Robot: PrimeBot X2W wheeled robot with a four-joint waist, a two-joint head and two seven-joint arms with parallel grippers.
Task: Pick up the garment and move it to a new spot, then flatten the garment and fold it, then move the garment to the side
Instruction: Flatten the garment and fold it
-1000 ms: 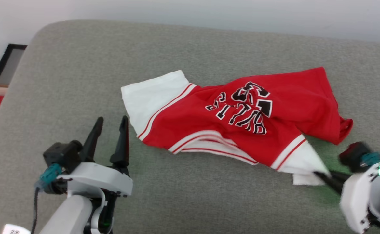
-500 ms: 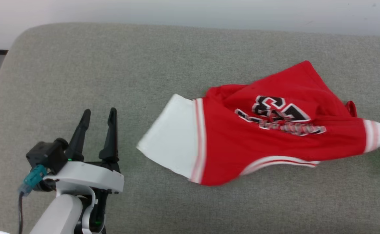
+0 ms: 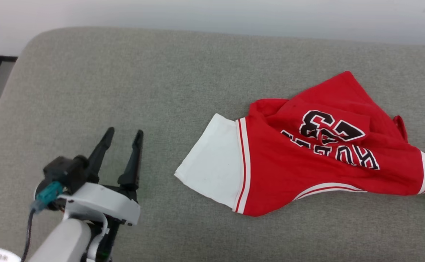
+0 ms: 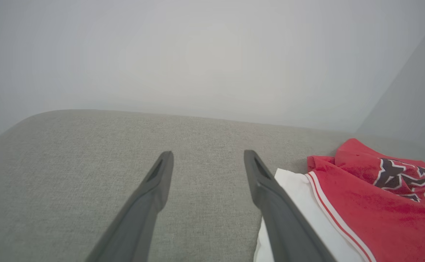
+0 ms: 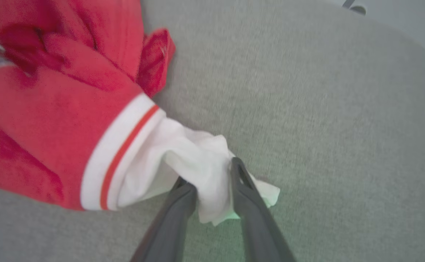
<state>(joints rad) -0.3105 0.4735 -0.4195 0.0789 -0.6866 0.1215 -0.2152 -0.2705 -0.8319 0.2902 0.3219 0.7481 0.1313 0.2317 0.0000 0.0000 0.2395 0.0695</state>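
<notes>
I noted the garment (image 3: 307, 174) lying crumpled towards the right of the grey padded surface (image 3: 161, 72). The left claw (image 3: 124, 131) stood apart and empty. The right claw (image 5: 208, 170) straddled the white sleeve (image 5: 194, 156); I could not tell whether it gripped. My judgement: let go cleanly and back straight out, so no cloth drags before flattening.

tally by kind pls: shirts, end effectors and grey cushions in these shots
shirt: 1
end effectors: 2, the left end effector and the right end effector
cushion: 1
total: 4
</notes>
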